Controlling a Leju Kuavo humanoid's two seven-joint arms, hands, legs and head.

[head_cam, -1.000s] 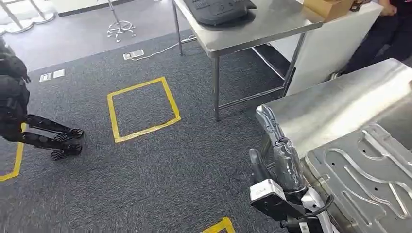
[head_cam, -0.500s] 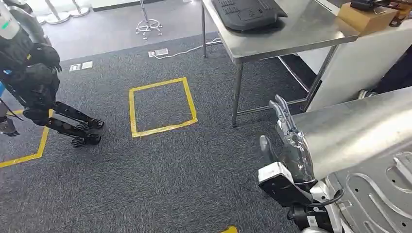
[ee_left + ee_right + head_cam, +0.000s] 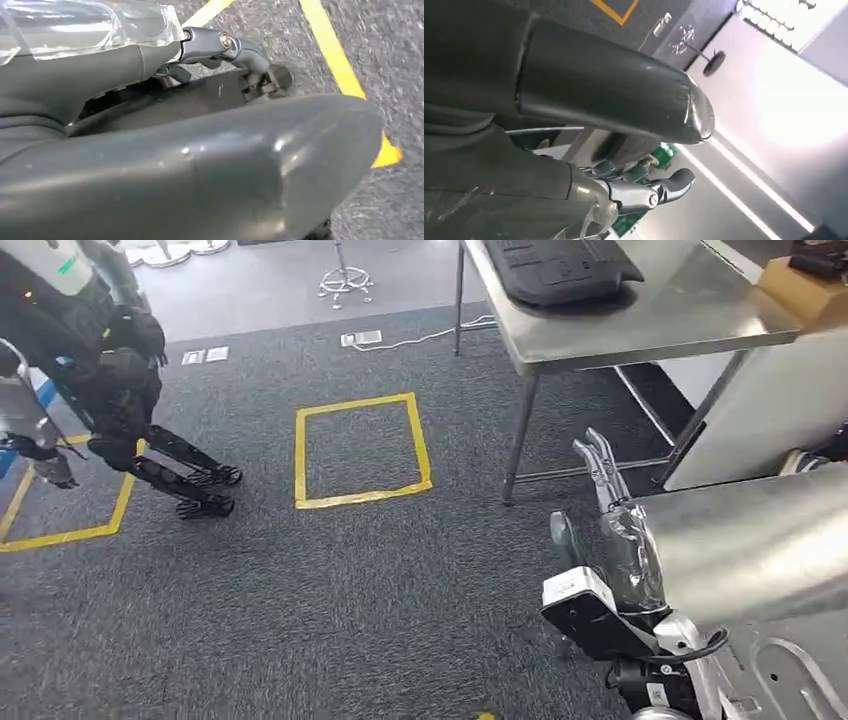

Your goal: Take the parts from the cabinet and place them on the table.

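Although the grey carpet floor (image 3: pixel 330 590) takes up most of what I can see from here, the thing that matters is the big sheet-metal panel (image 3: pixel 760 540), grey and ridged, lying on a shiny steel tabletop at the robot's right front, well short of the steel counter (image 3: pixel 700 310) where it is meant to go. That counter stands farther off, with a black tray (image 3: pixel 560 265) lying on it. Another robot (image 3: pixel 100 370), dark-bodied, stands across the room beside a yellow tape square (image 3: pixel 362 450). The left robot hand (image 3: pixel 615 530) is open over the carpet, with only carpet and yellow tape beyond its fingers and thumb, so it is holding nothing. The right robot hand (image 3: pixel 554 150) shows a thick thumb and fingers reaching forward, but I cannot tell whether it has the panel or not. I judge the panel stiff but thin, fairly heavy for its spread, slick and sharp at the edges, and liable to swing or slide. It wants holding at opposite edges, pressed inward from both sides, near the middle of its length.
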